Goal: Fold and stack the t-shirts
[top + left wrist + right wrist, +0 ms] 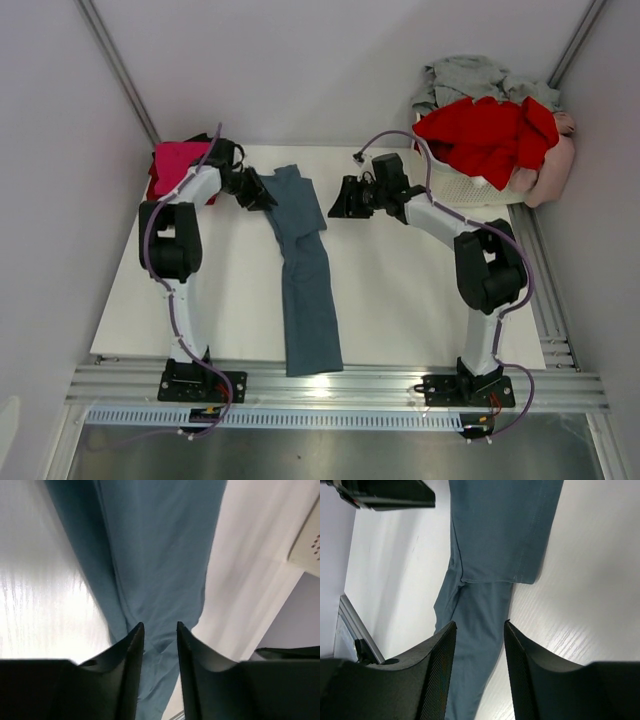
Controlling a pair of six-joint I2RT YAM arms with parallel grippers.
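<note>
A slate blue-grey t-shirt (305,290) lies folded into a long narrow strip down the middle of the table. It also shows in the left wrist view (160,555) and the right wrist view (500,530). My left gripper (268,192) (160,625) is open and empty, low over the strip's far left edge. My right gripper (338,200) (479,622) is open and empty, just right of the strip's far end. A magenta t-shirt (175,165) lies at the back left. Red (490,135), grey (480,75) and pale pink (558,165) t-shirts are piled in the basket.
The white slatted laundry basket (460,185) stands at the back right corner, just behind my right arm. Grey walls close in the table on the left, back and right. An aluminium rail (340,385) runs along the near edge.
</note>
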